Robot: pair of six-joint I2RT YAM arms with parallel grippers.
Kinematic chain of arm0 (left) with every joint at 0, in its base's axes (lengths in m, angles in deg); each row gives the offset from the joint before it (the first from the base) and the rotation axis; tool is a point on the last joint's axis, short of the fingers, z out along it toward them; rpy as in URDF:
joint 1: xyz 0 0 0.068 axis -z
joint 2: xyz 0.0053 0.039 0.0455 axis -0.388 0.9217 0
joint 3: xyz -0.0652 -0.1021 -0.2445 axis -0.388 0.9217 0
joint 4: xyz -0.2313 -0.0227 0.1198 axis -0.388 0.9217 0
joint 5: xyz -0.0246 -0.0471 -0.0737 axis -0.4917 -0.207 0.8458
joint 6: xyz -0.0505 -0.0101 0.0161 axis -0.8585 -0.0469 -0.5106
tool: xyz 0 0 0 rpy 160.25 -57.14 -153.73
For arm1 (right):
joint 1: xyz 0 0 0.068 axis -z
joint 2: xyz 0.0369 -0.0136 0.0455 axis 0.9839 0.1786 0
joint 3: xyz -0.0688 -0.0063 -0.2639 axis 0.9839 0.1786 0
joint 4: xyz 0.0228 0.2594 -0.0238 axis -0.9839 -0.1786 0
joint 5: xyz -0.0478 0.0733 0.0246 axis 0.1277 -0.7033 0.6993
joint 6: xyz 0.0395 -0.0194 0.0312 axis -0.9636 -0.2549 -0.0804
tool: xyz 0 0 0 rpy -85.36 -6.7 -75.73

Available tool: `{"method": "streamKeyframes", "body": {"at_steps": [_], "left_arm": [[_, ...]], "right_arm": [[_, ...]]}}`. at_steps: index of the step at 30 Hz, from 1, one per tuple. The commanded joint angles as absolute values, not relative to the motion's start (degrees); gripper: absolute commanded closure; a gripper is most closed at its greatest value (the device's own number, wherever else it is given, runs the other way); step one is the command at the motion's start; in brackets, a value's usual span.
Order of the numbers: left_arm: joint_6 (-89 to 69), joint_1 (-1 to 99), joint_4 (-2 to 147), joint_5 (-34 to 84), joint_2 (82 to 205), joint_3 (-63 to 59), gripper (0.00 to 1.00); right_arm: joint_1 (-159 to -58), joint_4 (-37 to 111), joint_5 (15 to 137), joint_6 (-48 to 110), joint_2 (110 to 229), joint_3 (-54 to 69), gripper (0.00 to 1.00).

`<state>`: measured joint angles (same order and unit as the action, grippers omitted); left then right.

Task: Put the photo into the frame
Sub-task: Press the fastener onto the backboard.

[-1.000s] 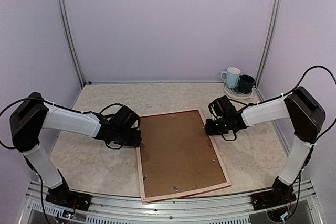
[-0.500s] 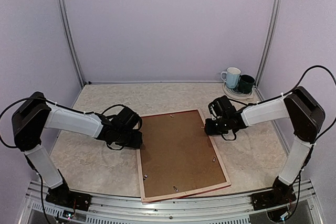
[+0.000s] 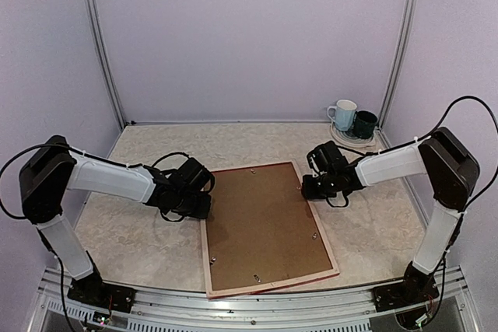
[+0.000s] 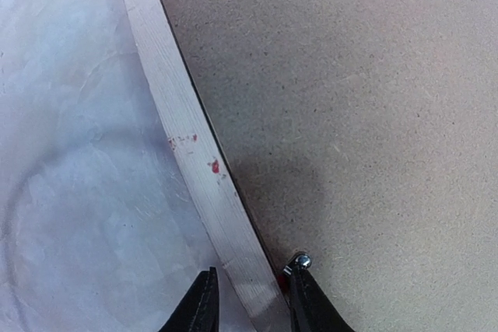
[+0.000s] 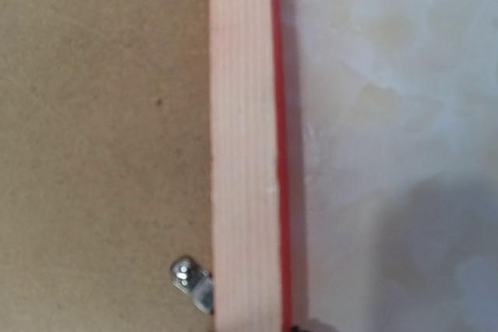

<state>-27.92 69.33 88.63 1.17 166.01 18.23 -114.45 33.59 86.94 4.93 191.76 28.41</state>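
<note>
The backing board (image 3: 262, 227) hides the frame's (image 3: 204, 258) inside; the photo is unseen.

Robot test lab: two arms (image 3: 109, 180) bolted to a marble-look table (image 3: 148, 246), w/ plain lilac walls (image 3: 249, 36), metal corner rails (image 3: 101, 44), mugs (image 3: 352, 120) in a corner.

The left pincer (image 4: 249, 301) straddles the frame (image 4: 194, 169) rail, seemingly touching it, beside the backing board (image 4: 358, 106).

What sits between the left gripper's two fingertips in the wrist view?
The frame: its pale wood rail runs between the left gripper fingertips in the left wrist view, with the brown backing board beside it.
</note>
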Motion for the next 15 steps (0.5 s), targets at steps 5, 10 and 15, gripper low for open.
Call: {"method": "streamKeyframes", "body": {"at_steps": [5,10,15], "left_arm": [[-26.80,70.50,92.61,-3.56,168.66,15.89,0.74],[-27.50,70.72,93.33,-5.44,170.03,15.15,0.83],[-28.59,71.01,93.16,-6.54,171.79,14.86,0.89]], "right_arm": [[-114.69,32.79,85.65,3.12,193.06,26.57,0.89],[-114.71,32.78,85.51,3.18,192.88,26.52,0.89],[-114.70,32.83,85.40,3.12,192.73,26.77,0.89]]}}
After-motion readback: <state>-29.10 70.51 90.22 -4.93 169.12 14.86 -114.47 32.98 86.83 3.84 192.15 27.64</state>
